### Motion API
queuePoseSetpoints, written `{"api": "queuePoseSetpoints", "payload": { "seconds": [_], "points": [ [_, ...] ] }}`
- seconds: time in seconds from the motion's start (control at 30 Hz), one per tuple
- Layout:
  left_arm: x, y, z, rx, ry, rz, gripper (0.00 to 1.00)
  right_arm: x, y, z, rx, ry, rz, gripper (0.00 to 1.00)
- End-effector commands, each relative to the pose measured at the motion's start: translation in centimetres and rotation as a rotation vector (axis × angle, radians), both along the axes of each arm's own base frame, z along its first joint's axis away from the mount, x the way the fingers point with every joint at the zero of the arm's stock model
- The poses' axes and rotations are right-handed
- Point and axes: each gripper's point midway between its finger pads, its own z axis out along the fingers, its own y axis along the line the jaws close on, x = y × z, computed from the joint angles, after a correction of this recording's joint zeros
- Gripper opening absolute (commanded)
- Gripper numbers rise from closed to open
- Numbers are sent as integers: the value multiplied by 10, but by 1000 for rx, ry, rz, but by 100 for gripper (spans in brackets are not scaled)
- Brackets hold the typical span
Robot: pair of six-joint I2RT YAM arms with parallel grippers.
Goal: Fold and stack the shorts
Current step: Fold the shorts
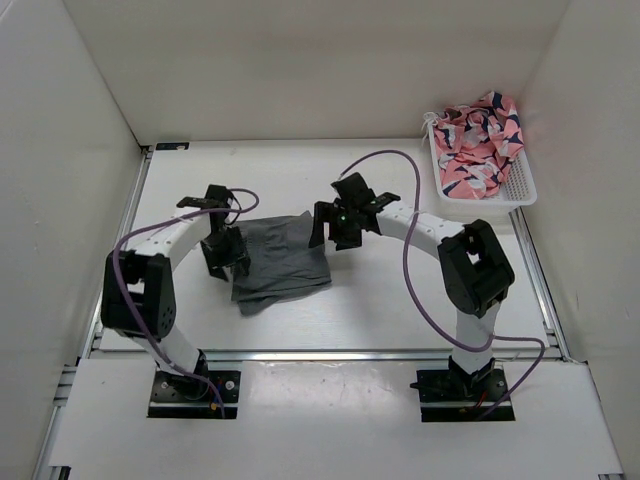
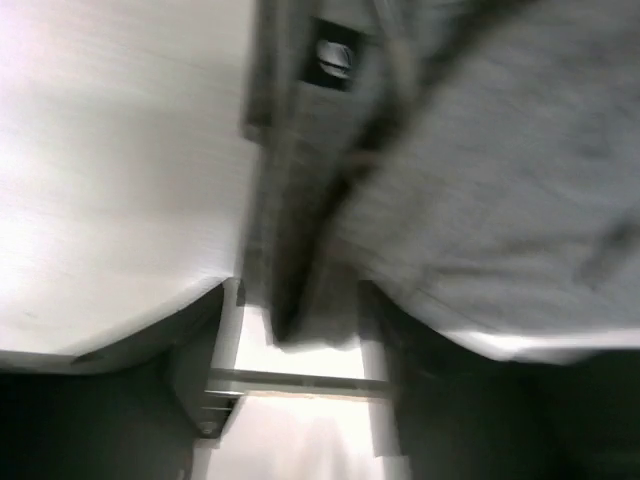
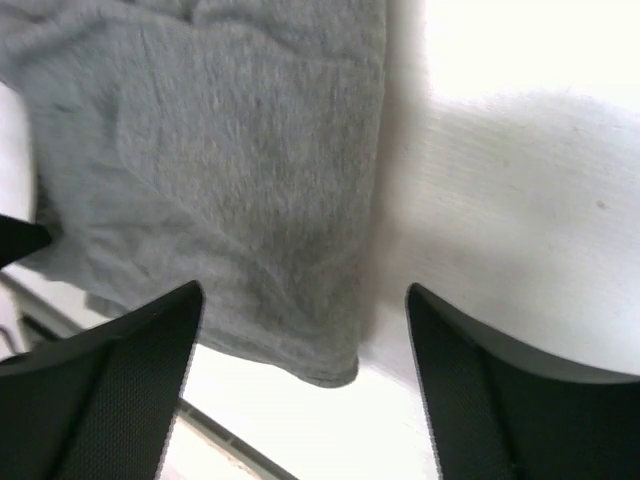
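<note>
black padded fingers (image 3: pixel 110 380) of the right gripper (image 3: pixel 302 295) fill the bottom of the right wrist view. they stand wide apart and hold nothing. between and beyond them lie the shorts (image 3: pixel 220 170), with one long cloth edge running from 12 to 6 o'clock and bare table (image 3: pixel 520 200) at 3 o'clock.

seen from above, the shorts lie as a folded grey bundle near the table centre. the right gripper hangs at the 2 o'clock corner of the bundle. the left gripper (image 1: pixel 225 255) sits at its 9 o'clock edge. the left wrist view is heavily blurred; grey cloth lies at 1 o'clock and a dark strip runs down between the fingers. this gripper is open, not clamped on cloth.

hazards, as judged from this state:
- the right gripper may close on the top layer only, being centred on the cloth edge. lifting would then peel the fold open.
- if the left gripper closes on cloth, any pull toward 9 o'clock may drag the whole bundle and skew it.
- the 7 o'clock corner already juts out; a further fold may lock in that misalignment.
- both grippers work close together across a narrow bundle; contact between them is possible.

a white basket (image 1: pixel 527 188) with pink patterned cloth (image 1: pixel 480 135) stands at the table's 1 o'clock corner, well apart.
</note>
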Motion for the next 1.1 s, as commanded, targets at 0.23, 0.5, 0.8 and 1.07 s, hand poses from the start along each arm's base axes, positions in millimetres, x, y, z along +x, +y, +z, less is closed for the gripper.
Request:
{"api": "queuePoseSetpoints", "payload": {
  "seconds": [0.23, 0.5, 0.8, 1.07],
  "points": [
    [51, 3, 23, 18, -180, 39, 100, -7, -13, -1, -89, -27, 28, 92],
    [78, -2, -21, 52, -100, -6, 98, -7, 11, -25, -24, 64, 76, 79],
    [59, -19, -58, -37, 39, -25, 10, -18, 9, -39, -31, 92, 71, 0],
    [91, -71, -32, -104, -45, -131, 10, -29, -61, -33, -172, 29, -111, 0]
  ]
}}
